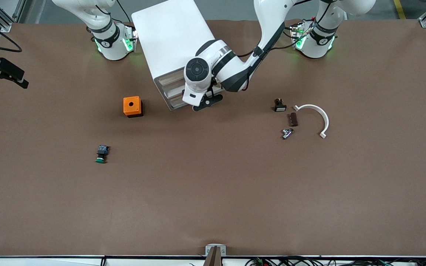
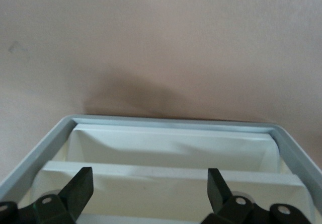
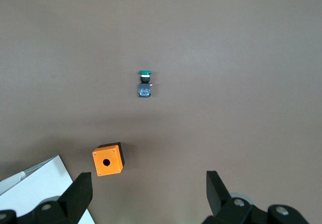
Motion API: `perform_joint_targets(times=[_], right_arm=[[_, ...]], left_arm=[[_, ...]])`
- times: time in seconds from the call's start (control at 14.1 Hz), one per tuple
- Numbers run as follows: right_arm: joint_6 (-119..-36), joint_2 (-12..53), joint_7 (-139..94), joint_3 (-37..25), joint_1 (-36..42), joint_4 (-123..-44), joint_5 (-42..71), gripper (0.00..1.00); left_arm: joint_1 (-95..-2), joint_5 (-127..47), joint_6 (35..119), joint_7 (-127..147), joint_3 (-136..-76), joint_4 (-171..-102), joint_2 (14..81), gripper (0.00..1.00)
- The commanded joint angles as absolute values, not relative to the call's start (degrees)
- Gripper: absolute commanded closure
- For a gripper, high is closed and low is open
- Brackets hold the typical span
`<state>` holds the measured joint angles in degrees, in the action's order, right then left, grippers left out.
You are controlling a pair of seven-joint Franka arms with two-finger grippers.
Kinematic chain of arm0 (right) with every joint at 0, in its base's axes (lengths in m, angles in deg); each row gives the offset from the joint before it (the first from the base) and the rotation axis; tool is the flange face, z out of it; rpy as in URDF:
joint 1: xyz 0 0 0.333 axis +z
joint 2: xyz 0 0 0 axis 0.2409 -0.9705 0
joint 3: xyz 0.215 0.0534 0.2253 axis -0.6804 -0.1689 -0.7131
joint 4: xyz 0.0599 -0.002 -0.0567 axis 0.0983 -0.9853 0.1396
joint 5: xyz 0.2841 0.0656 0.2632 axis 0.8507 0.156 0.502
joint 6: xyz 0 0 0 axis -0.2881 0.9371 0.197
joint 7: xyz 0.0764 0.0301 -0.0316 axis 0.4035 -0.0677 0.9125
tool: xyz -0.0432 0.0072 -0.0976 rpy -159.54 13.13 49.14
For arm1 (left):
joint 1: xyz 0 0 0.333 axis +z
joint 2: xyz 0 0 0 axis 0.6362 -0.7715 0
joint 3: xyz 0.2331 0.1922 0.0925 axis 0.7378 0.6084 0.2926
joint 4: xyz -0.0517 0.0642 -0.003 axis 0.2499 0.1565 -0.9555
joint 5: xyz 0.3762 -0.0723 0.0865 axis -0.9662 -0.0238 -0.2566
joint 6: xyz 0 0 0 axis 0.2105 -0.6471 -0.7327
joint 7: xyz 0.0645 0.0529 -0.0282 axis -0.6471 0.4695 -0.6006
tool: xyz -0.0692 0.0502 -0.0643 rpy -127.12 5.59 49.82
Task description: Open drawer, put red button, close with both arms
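The red button shows in no view. The white drawer cabinet (image 1: 172, 33) stands between the arm bases with its drawer fronts (image 1: 169, 90) facing the front camera. My left gripper (image 1: 206, 102) is open and empty right at those drawer fronts. In the left wrist view its fingers (image 2: 80, 186) straddle a white drawer front inside the grey cabinet frame (image 2: 171, 121). My right gripper (image 3: 149, 176) is open and empty, high over the table above the orange box (image 3: 107, 159); it is at the left edge of the front view. A corner of the cabinet (image 3: 35, 183) shows beside it.
A green-capped button switch (image 1: 101, 154) lies nearer the front camera than the orange box (image 1: 132, 106); it also shows in the right wrist view (image 3: 145, 83). Toward the left arm's end lie a small black part (image 1: 279, 105), a brown block (image 1: 293, 119), a metal piece (image 1: 287, 133) and a white curved strip (image 1: 318, 114).
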<state>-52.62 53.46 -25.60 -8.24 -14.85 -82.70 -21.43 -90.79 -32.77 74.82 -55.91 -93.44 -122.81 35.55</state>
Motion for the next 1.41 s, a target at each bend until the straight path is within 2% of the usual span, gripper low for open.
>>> perform_joint_targets(times=[0.0, 0.5, 0.71, 1.06, 1.34], right_arm=[[-51.73, 52.86, -25.14, -8.41, -14.21, -81.34, -22.45, 0.00], [-51.99, 52.86, -25.14, -8.41, -14.38, -80.64, -22.54, 0.00], [-51.99, 52.86, -25.14, -8.41, -14.29, -80.37, -22.54, 0.00], [-51.99, 52.86, -25.14, -8.41, -14.20, -80.37, -22.45, 0.00], [-51.99, 52.86, -25.14, -8.41, -14.20, -80.37, -22.54, 0.00]], left_arm=[[-92.24, -33.00, 76.73, -58.46, -93.61, -123.83, 35.90, 0.00], [-91.63, -33.61, 77.62, -59.09, -92.92, -123.65, 36.42, 0.00], [-86.73, -35.54, 77.18, -58.56, -90.98, -123.13, 38.35, 0.00], [-74.69, -49.33, 77.26, -55.24, -90.80, -120.32, 37.75, 0.00], [-65.11, -50.32, 77.35, -46.01, -90.71, -120.14, 40.10, 0.00]])
